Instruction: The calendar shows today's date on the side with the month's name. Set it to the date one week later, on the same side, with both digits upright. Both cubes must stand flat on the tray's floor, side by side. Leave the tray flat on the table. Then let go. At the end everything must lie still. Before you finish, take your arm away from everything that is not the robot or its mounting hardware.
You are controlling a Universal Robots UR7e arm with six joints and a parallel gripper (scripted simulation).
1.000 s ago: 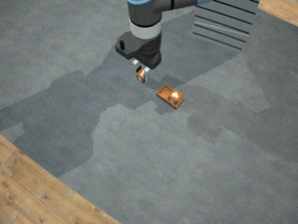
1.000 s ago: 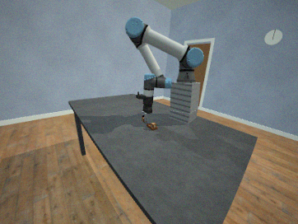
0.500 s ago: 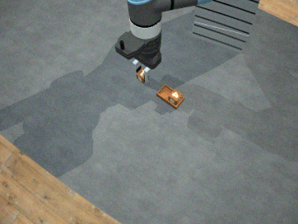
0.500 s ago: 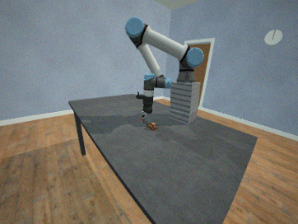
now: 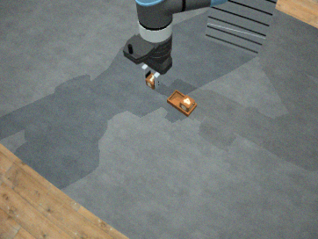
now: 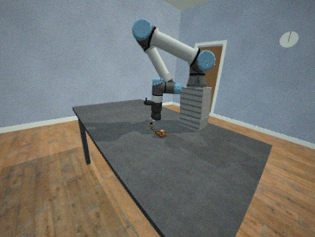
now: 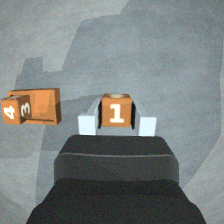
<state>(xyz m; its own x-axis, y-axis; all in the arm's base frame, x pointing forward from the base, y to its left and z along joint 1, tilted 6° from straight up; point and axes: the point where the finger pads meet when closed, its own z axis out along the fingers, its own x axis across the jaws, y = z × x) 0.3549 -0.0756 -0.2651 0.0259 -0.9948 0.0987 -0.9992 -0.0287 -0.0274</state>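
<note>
Grey bench (image 5: 176,184): one cube (image 7: 116,112), face 1 toward the wrist, is clamped in the tool (image 7: 116,125), lifted for re-seating; tray (image 5: 176,99) beside it holds the other cube (image 5: 187,102).

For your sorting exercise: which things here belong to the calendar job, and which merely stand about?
Belong:
gripper
cube showing 1, held
tray
cube in tray

Stand about:
slatted grey block
wall clock
door
</note>
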